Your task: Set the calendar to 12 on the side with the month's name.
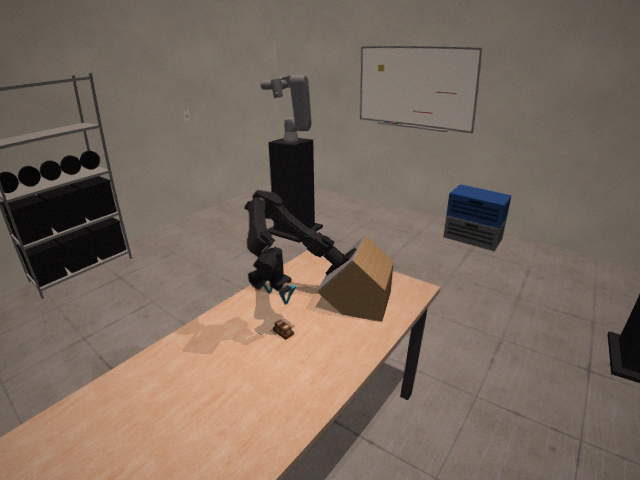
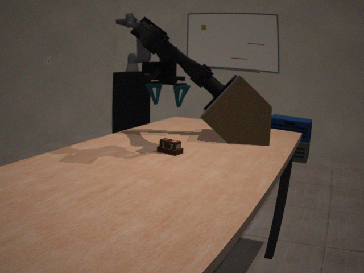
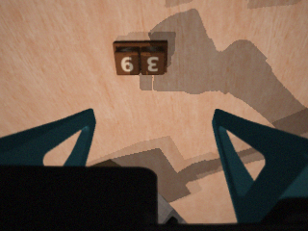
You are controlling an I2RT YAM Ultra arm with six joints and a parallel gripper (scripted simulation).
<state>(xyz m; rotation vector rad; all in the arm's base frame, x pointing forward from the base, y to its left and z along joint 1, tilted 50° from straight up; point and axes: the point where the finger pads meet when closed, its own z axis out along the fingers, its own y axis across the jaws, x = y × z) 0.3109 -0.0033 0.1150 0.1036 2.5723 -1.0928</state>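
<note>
Surface [image 2: 117, 205], light wood, long. Tray [image 2: 169, 151], dark brown, flat on it near the middle, holding two cubes [image 2: 170, 144] side by side; exterior view reads 1 and 7 on their front faces, wrist view reads 6 and 3 on top. Gripper [image 2: 167, 94], beyond and well above the tray, pointing down; teal fingers [image 2: 154, 92] spread wide, holding nothing. Box [image 2: 240, 114], tan, at the surface's far end. Whiteboard [image 2: 232, 41] on the wall.

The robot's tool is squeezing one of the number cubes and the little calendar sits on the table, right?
Not quite. The exterior view shows the tool open and empty, up in the air, apart from the cubes. The calendar does sit on the table.
</note>
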